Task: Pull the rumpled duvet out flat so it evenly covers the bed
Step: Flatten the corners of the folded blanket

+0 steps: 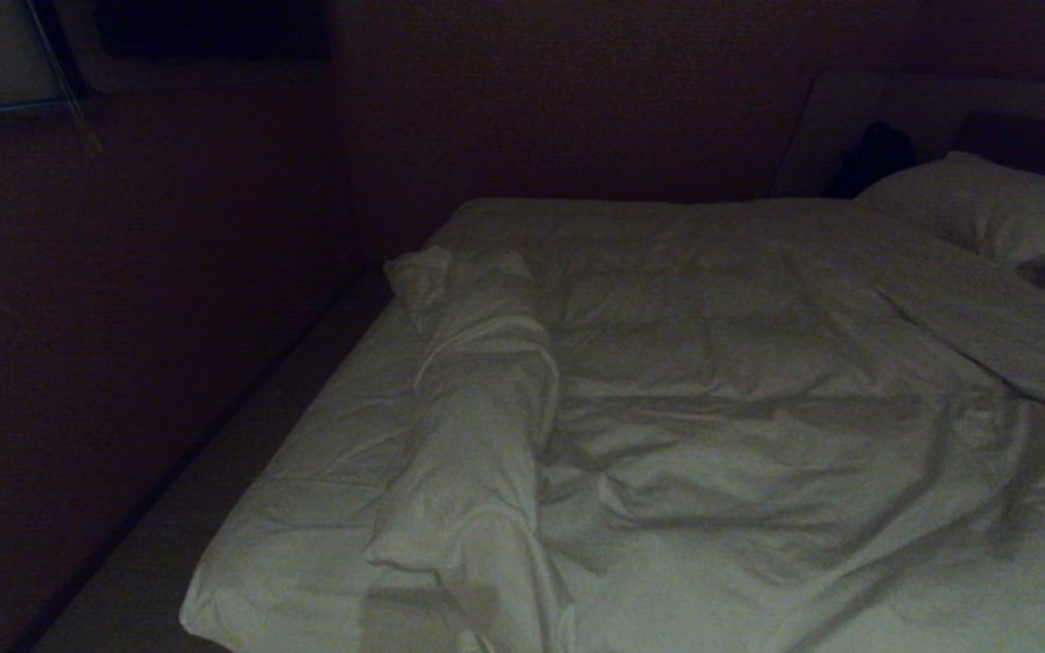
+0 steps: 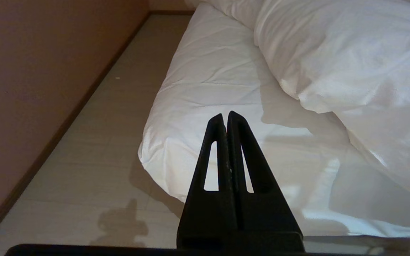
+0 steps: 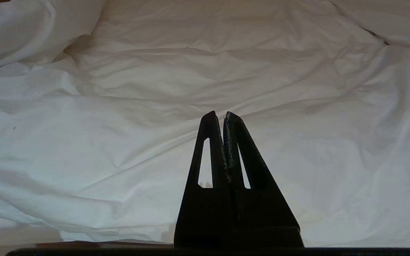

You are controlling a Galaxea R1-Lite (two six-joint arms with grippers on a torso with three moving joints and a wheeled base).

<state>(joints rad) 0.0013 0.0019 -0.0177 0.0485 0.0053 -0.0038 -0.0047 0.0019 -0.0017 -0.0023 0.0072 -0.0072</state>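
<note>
You're at the very start: the duvet [image 1: 713,381] lies rumpled on the bed [image 1: 305,453], its left edge rolled back off the bare sheet [image 2: 212,81]. Both the left claw [image 2: 225,115] and right claw [image 3: 218,115] are closed on nothing, clear of the fabric. Next, you'd likely open one and reach for that rolled edge.

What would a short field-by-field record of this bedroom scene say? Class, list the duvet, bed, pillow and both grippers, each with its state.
duvet: rumpled, its left edge bunched into a long ridge
bed: a strip of sheet bare along the left side
pillow: at the far right end
left gripper: shut, empty, pointing over the bed's bare corner
right gripper: shut, empty, pointing over the wrinkled duvet
task status: duvet not yet pulled flat
</note>
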